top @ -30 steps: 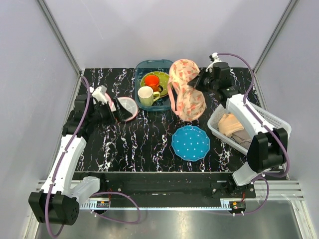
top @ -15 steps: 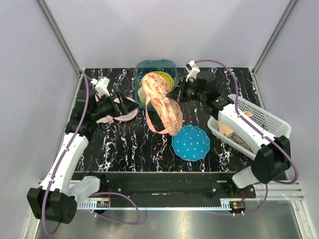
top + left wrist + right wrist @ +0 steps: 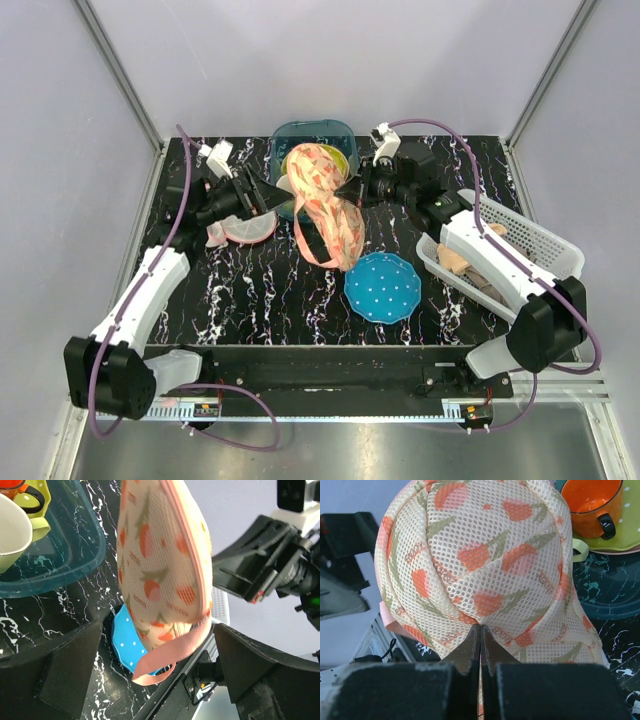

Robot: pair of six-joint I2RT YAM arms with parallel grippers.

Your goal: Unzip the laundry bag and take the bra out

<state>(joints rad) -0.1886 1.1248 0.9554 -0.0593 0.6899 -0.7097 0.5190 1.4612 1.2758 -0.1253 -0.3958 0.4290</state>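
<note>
The laundry bag [image 3: 325, 205], peach mesh with red and green prints, hangs in the air over the middle of the table. My right gripper [image 3: 352, 190] is shut on the bag's fabric from the right; in the right wrist view the closed tips [image 3: 480, 630] pinch the mesh [image 3: 475, 555]. Its pink strap [image 3: 170, 657] dangles in a loop below the bag [image 3: 160, 565]. My left gripper [image 3: 264, 194] stands open just left of the bag, its wide jaws [image 3: 157, 647] facing the bag's edge with nothing between them. The bra is hidden.
A blue dotted plate [image 3: 383, 287] lies under the bag. A teal bin [image 3: 300, 135] at the back holds a green plate [image 3: 340, 158], a cream mug [image 3: 10, 535] and an orange cup [image 3: 592, 502]. A white mesh pink-rimmed piece [image 3: 245, 228] lies left. A white basket [image 3: 540, 235] with cloth stands right.
My right arm carried the bag left from the back right to the table's middle. My left gripper rose from the mesh piece and moved right toward the bag, staying open.
</note>
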